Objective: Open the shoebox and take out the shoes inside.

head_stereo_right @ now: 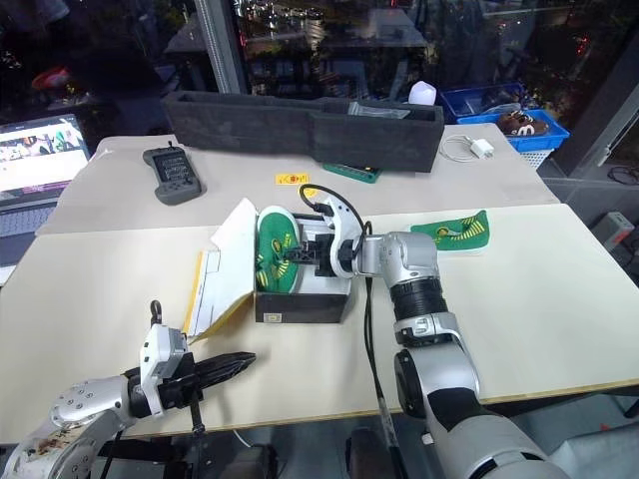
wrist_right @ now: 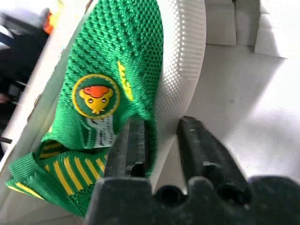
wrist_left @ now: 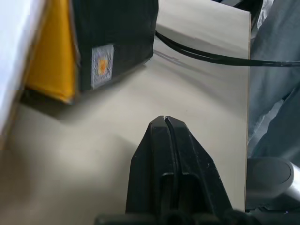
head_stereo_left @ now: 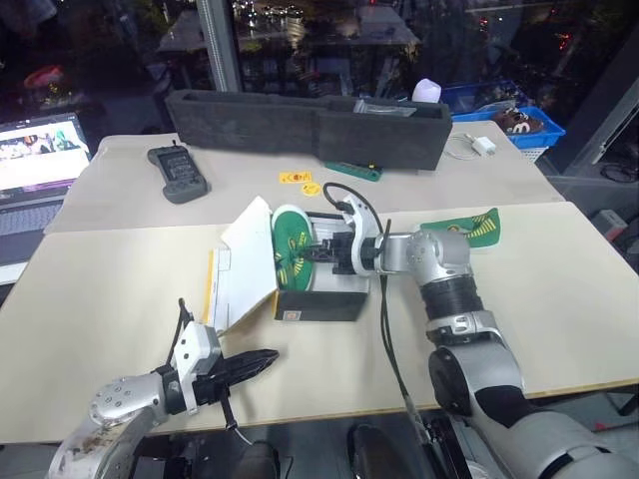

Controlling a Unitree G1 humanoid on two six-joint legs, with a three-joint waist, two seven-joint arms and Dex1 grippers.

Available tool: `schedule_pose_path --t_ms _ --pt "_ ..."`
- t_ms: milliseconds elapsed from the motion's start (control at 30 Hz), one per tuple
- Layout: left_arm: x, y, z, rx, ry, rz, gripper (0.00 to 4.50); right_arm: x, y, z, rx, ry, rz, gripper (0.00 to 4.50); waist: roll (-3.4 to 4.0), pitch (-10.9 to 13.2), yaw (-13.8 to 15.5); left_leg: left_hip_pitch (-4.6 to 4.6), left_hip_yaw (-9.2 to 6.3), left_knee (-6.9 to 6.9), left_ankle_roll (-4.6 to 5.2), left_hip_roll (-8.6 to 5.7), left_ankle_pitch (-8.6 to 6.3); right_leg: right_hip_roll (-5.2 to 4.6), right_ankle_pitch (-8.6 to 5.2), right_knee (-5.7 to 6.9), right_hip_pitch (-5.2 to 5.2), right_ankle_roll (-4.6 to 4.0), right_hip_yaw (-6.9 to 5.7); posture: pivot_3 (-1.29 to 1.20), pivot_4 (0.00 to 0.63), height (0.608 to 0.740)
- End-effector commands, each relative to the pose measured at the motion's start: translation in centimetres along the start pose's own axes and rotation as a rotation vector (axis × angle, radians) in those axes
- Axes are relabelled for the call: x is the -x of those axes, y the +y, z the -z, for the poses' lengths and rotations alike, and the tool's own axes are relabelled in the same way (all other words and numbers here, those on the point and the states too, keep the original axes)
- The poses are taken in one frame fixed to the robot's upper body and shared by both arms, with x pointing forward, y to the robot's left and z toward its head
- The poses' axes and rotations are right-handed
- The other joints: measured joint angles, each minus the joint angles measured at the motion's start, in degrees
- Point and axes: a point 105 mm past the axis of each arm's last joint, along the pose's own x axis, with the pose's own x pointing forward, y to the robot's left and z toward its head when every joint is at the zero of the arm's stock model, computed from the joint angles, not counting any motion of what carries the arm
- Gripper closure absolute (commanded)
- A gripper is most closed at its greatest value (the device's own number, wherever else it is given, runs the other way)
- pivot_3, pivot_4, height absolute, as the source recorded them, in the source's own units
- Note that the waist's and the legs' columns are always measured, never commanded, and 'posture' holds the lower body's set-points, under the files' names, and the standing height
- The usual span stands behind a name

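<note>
The shoebox (head_stereo_left: 319, 302) sits open mid-table, dark-sided and white inside. Its lid (head_stereo_left: 245, 264) is folded out to the left, with a yellow edge showing. One green shoe (head_stereo_left: 290, 249) with a white sole stands on its side inside, at the lid end. In the right wrist view it carries a round yellow duck badge (wrist_right: 96, 96). My right gripper (head_stereo_left: 312, 253) reaches into the box. Its fingers (wrist_right: 136, 140) stand apart astride the shoe's side edge, one on the green knit, the other over the white box floor. Near the table's front edge my left gripper (head_stereo_left: 262, 361) hovers shut and empty, short of the box's front corner (wrist_left: 103, 65).
A long dark grey foam tray (head_stereo_left: 310, 125) spans the back table, with a black handheld controller (head_stereo_left: 178, 172) to its left and a laptop (head_stereo_left: 35, 160) at the far left. The other green shoe (head_stereo_left: 464, 228) lies right of the box. A black cable (head_stereo_left: 384, 299) hangs along my right arm.
</note>
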Motion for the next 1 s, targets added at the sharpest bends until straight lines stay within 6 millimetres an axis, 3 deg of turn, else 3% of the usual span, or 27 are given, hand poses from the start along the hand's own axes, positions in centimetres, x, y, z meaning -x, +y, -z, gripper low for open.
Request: schedule_pose_path --t_ms 33,133,333,433,567,767,1000 --pt "-0.2 -0.4 -1.1 -0.032 -0.026 0.01 4.5 0.6 2.4 -2.6 0.378 -0.045 0.014 1.79 0.02 0.0 0.0 -0.01 0.0 0.0 0.0 0.0 0.0 0.0 0.0 0.0 -0.02 0.0 0.0 0.0 0.15 0.72" --pt "-0.4 -0.5 -1.2 -0.028 -0.032 0.003 4.5 1.8 3.8 -4.2 0.525 -0.058 -0.003 1.79 0.03 0.0 -0.1 0.01 0.01 0.0 0.0 0.01 0.0 0.01 0.0 0.03 -0.04 0.0 0.01 0.0 0.15 0.72" --pt "-0.5 -0.7 -1.0 -0.02 -0.031 0.007 4.5 3.5 3.9 -5.0 0.564 -0.037 -0.068 1.79 0.05 0.0 0.1 0.0 0.01 0.0 0.0 0.0 0.0 0.0 0.0 0.01 -0.03 0.0 0.0 0.0 0.15 0.72" --pt "-0.6 -0.5 -1.0 -0.021 -0.033 0.004 4.5 3.8 3.5 -4.7 0.487 -0.026 -0.129 1.79 0.04 0.0 0.1 0.01 0.01 0.0 0.0 0.0 0.0 0.0 0.0 0.01 -0.01 0.0 0.0 0.0 0.15 0.72" --pt "-0.6 -0.2 -1.1 -0.027 -0.034 0.0 4.5 2.8 1.5 -3.8 0.256 -0.033 -0.143 1.79 0.04 0.0 0.0 0.07 0.01 0.0 0.0 0.0 0.0 0.01 0.0 0.02 0.04 0.0 0.01 0.0 0.15 0.72" --pt "-0.4 0.0 -1.3 -0.033 -0.034 -0.002 4.5 1.9 1.6 -4.0 -0.04 -0.143 -0.23 1.79 0.03 0.0 -0.6 0.09 0.01 0.0 0.01 0.02 -0.01 0.03 0.01 0.05 0.05 -0.01 0.02 0.0 0.15 0.72" --pt "0.1 0.0 -1.3 -0.035 -0.028 -0.003 4.5 1.4 1.4 -4.6 -0.127 -0.25 -0.187 1.79 0.04 0.0 -0.6 0.06 0.01 0.0 0.01 0.02 -0.01 0.03 0.0 0.04 0.05 -0.01 0.01 0.0 0.15 0.72"
